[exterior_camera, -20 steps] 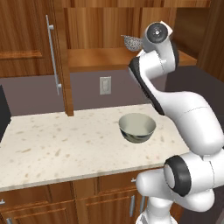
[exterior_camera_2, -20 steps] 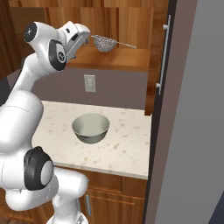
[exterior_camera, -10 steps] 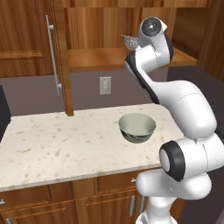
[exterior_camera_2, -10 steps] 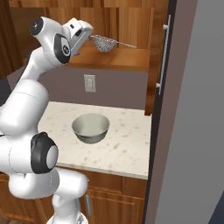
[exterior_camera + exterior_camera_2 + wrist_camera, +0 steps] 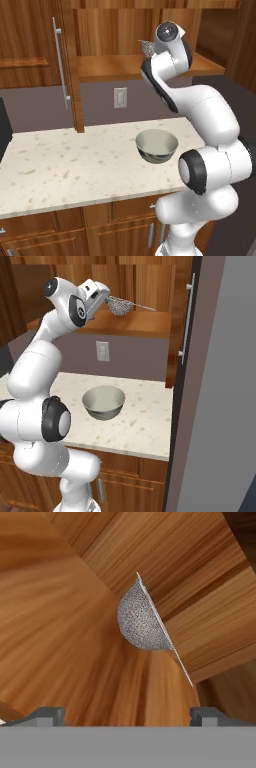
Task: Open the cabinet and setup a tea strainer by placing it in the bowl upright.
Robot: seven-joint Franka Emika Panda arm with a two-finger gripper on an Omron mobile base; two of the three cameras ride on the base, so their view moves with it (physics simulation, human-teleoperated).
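Left base view: the cabinet point(image 5: 65, 65) is seen with its door swung open. The tea strainer point(image 5: 147, 47) is seen on the cabinet floor, mostly hidden behind the arm's upper joint. The bowl point(image 5: 157, 145) is seen on the counter point(image 5: 60, 165), well below the strainer and apart from it.

Right base view: the gripper point(image 5: 106, 298) is raised to the cabinet opening, just beside the tea strainer point(image 5: 120, 306). The mesh basket is seen at the fingertips, with the wire handle pointing away toward the open right door. Contact cannot be confirmed from this side. The bowl point(image 5: 103, 402) is seen on the counter point(image 5: 145, 421), below the cabinet.

Hand view: the 2 fingertips point(image 5: 46, 714) are seen spread wide at the bottom, with nothing between them. The tea strainer point(image 5: 141, 619) is seen ahead, roughly centred between the finger lines, not yet enclosed. The rim line is seen tilted in this view.

Risk, judged: if the approach is made off-centre, 1 finger could push the light mesh deeper into the cabinet instead of straddling it. If the jaws are closed on the curved mesh, the strainer could slip out or roll. A skewed grasp would make upright placement in the bowl harder.
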